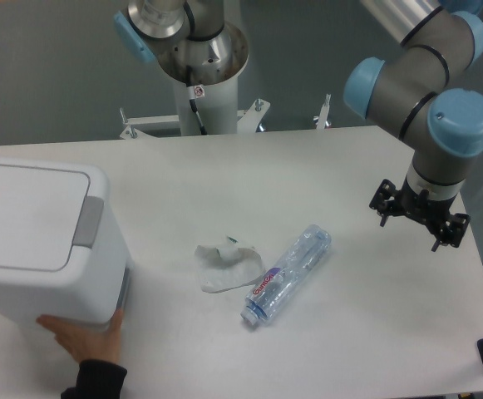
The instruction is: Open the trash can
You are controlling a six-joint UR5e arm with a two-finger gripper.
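We judge the task to be at its approach step; the bin [46, 241] sits at the bench's [308, 166] left edge toward the front corner, its lid [21, 218] flat and shut, the grey tab [89, 222] on the lid's right side untouched. The gripper [417, 214] hangs above the bench near the right edge, well apart from the bin; its fingers are wide apart, though they are small and dark in this view. A hand [81, 337] rests against the bin's front lower corner. We expect the next move to call for a long traverse leftward across the bench, passing over the tissue [224, 268] and bottle [287, 272] lying near the middle, then a descent onto the tab and a downward press; the hand at the bin calls for caution. The bottle carries a red-and-blue label [265, 283]; its lettering is too small for us to read; a small sticker [198, 91] on the rear pedestal [201, 104] is likewise illegible.
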